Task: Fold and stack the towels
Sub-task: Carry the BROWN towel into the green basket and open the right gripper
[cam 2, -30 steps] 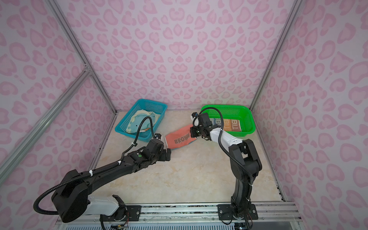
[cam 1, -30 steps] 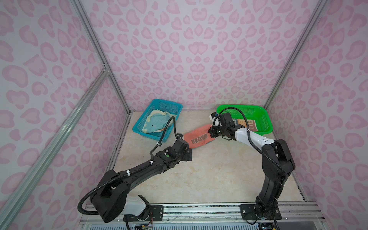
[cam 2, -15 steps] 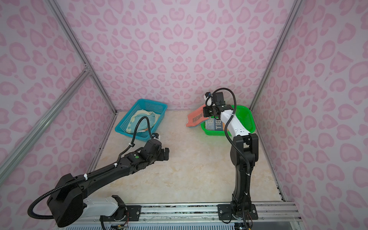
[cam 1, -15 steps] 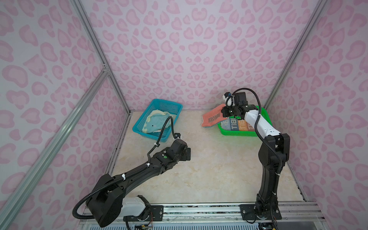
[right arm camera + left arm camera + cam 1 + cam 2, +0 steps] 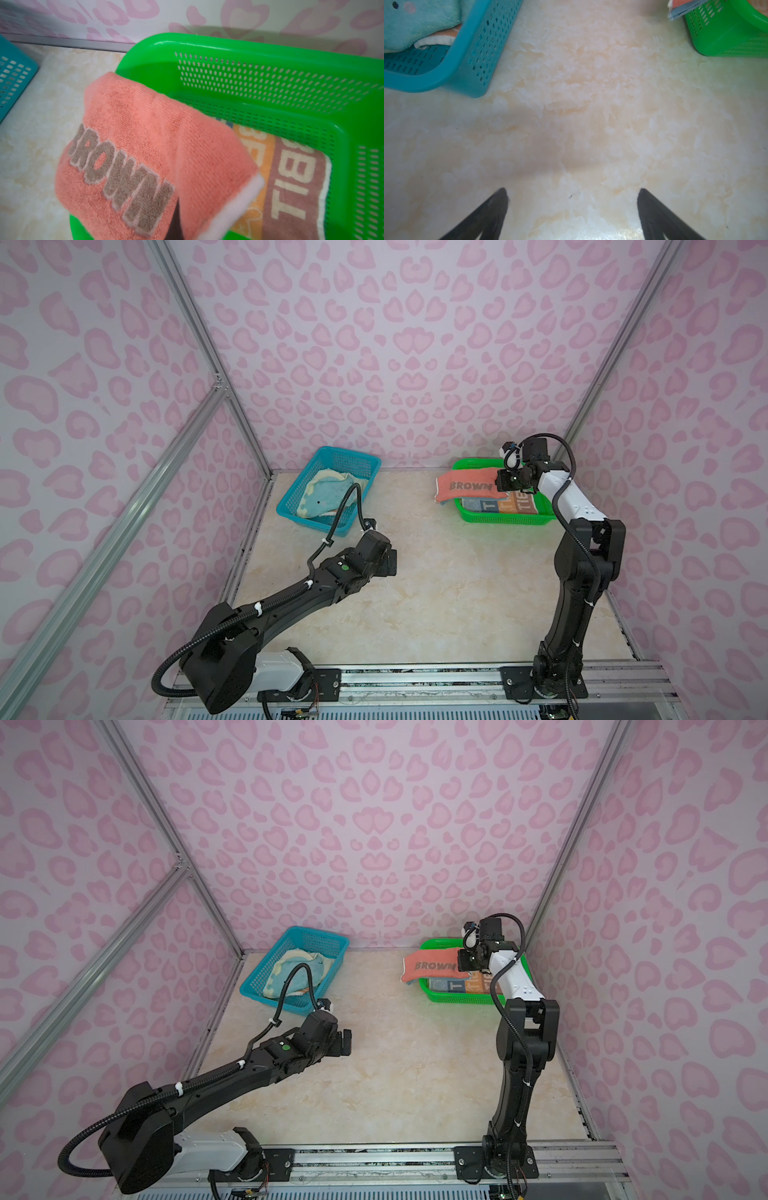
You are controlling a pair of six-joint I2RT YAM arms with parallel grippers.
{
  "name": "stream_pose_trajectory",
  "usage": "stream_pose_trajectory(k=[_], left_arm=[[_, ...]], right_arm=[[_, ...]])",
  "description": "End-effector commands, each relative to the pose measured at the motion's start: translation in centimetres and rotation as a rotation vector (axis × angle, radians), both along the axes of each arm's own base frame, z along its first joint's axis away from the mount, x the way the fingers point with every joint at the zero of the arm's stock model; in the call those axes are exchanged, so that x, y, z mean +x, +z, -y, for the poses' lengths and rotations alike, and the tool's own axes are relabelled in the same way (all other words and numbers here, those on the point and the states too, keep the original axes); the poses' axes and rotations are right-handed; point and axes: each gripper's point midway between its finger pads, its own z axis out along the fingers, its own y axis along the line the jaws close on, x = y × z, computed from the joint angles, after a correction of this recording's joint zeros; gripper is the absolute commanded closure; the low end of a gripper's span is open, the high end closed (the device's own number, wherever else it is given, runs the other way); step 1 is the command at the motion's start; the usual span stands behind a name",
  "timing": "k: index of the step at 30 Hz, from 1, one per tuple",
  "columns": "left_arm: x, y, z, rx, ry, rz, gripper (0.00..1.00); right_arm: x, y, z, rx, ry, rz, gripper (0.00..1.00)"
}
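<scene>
We see the right end effector (image 5: 500, 483) clamped on one end of the coral towel (image 5: 463, 487), which it holds above the green basket (image 5: 505, 520) at the far right corner of the bench (image 5: 436, 593). The towel is folded, its "BROWN" lettering facing up, and its free end reaches past the basket's left rim and hangs over the bench. In the right wrist view it covers much of the striped towel (image 5: 295, 176), which lies flat on the basket floor, and a dark finger (image 5: 174, 218) shows between its folds. The left end effector (image 5: 571, 193) hovers low over bare bench nearer the left edge, with its jaws wide apart and nothing between them. Beyond it, at the far left corner, sits the blue basket (image 5: 309, 524) with the whale towel (image 5: 328, 497) bunched inside; in the left wrist view we make out a peach cloth (image 5: 450, 32) peeking from under it. In both top views the left arm's black cable (image 5: 347, 506) loops in front of this basket and hides part of the whale towel. The two baskets stand well apart.
</scene>
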Motion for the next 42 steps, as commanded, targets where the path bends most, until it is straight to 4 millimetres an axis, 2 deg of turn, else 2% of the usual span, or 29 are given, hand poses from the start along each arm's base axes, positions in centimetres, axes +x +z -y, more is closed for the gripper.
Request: stream_pose_trajectory(k=[1, 8, 12, 14, 15, 16, 18, 21, 23, 24, 25, 30, 34, 35, 38, 42], left_arm=[[0.4, 0.3, -0.2, 0.014, 0.018, 0.007, 0.01], [0.6, 0.2, 0.1, 0.025, 0.014, -0.003, 0.01], [0.7, 0.0, 0.3, 0.027, 0.011, -0.007, 0.01], [0.8, 0.0, 0.3, 0.026, 0.01, -0.008, 0.01], [0.9, 0.0, 0.4, 0.028, 0.009, -0.008, 0.01], [0.9, 0.0, 0.4, 0.03, 0.011, -0.009, 0.01], [1.0, -0.1, 0.4, 0.034, 0.015, -0.01, 0.01], [1.1, 0.0, 0.2, 0.042, 0.026, -0.003, 0.02], [1.2, 0.0, 0.0, 0.047, 0.032, 0.002, 0.02], [1.2, 0.0, 0.0, 0.05, 0.033, 0.004, 0.02], [1.3, 0.1, 0.0, 0.049, 0.034, 0.006, 0.02], [1.5, 0.1, 0.1, 0.055, 0.033, 0.006, 0.02], [1.7, 0.1, -0.1, 0.063, 0.042, 0.012, 0.02], [1.8, 0.1, -0.4, 0.068, 0.06, 0.018, 0.02], [2.4, 0.6, -1.6, 0.087, 0.134, 0.052, 0.02], [3.4, 1.6, -3.2, 0.07, 0.22, 0.084, 0.02]], right_arm=[[-0.3, -0.9, 2.3, -0.033, -0.04, -0.013, 1.0], [-0.9, -2.4, 6.7, -0.083, -0.111, -0.038, 1.0], [-0.8, -3.4, 8.1, -0.104, -0.131, -0.051, 0.99], [-0.5, -3.7, 8.3, -0.114, -0.138, -0.055, 0.93], [-0.4, -4.0, 8.3, -0.112, -0.142, -0.058, 0.85], [-0.4, -4.2, 8.5, -0.11, -0.15, -0.063, 0.72], [-0.3, -4.2, 8.5, -0.104, -0.165, -0.059, 0.52], [-0.1, -3.5, 8.5, -0.088, -0.183, -0.027, 0.32], [-0.1, -2.9, 8.4, -0.076, -0.194, -0.004, 0.23], [-0.1, -2.4, 8.3, -0.071, -0.193, 0.011, 0.09], [-0.1, -2.1, 8.2, -0.069, -0.194, 0.021, 0.02], [-0.7, -0.2, 7.6, -0.092, -0.204, 0.086, 0.02], [-1.5, 1.5, 6.0, -0.1, -0.177, 0.139, 0.01], [-2.2, 1.2, 5.5, -0.099, -0.168, 0.134, 0.01], [-3.5, 1.6, 3.2, -0.094, -0.132, 0.158, 0.01], [-5.9, 1.9, -1.1, -0.11, -0.056, 0.196, 0.01]])
